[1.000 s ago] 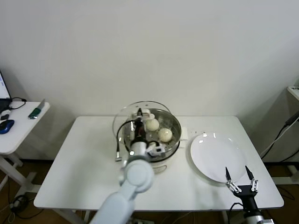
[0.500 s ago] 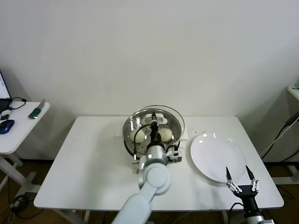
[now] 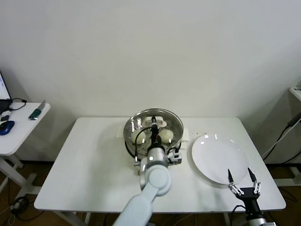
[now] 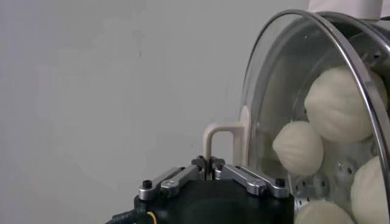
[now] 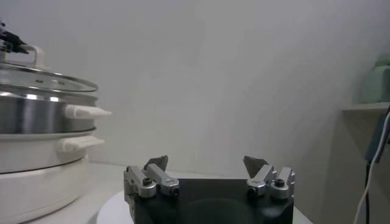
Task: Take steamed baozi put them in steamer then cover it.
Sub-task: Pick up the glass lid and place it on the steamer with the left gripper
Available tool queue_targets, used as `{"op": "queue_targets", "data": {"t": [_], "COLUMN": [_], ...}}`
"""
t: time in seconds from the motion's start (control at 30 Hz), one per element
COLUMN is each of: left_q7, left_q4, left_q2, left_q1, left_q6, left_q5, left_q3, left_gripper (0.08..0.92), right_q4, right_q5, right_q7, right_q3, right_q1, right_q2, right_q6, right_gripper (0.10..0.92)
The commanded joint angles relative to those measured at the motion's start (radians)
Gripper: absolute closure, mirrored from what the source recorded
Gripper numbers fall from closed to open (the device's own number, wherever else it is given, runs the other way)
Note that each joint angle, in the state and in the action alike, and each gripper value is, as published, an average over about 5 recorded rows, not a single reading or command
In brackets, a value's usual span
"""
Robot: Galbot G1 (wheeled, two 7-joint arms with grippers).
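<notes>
White wall and a white tabletop point(image 3: 94, 160) frame the work: the steamer point(image 3: 134, 146) stands mid-tabletop with the baozi point(image 4: 339, 103) inside, and the cover point(image 3: 141, 123) sits over its rim, seemingly level in the right wrist view. The left hand point(image 4: 213, 168) is closed tight on the cover's bar handle point(image 4: 220, 140), pinching it at the centre. To finish well, I would check the metal rim is seated all round, then open the fingers fully and draw the hand straight back, level, so the cover is not dragged askew. A white plate point(image 3: 218, 160) lies just beside the steamer, bare. The right hand point(image 3: 242, 184) waits at the tabletop's near edge by the plate, jaws wide apart, holding nothing. No brand, label or writing can be read anywhere.
</notes>
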Motion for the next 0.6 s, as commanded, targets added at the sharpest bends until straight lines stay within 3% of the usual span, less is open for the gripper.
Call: {"op": "queue_targets", "data": {"t": [0.03, 0.6], "left_q7": [-0.002, -0.012], "left_q4": [0.017, 0.031], "left_q2": [-0.031, -0.006], "left_q1": [-0.003, 0.003], "left_q6": [0.000, -0.007], "left_q5": [-0.005, -0.010], "left_q3": [0.001, -0.013], "left_gripper": [0.867, 0.867], "right_q4": [0.002, 0.009], "right_q5": [-0.002, -0.006], "right_q7": [-0.001, -0.001], "right_q3": [0.002, 0.010], "right_q1": [0.000, -0.003], "right_q2": [0.002, 0.006], "right_q6": [-0.002, -0.002], "right_gripper": [0.203, 0.203]}}
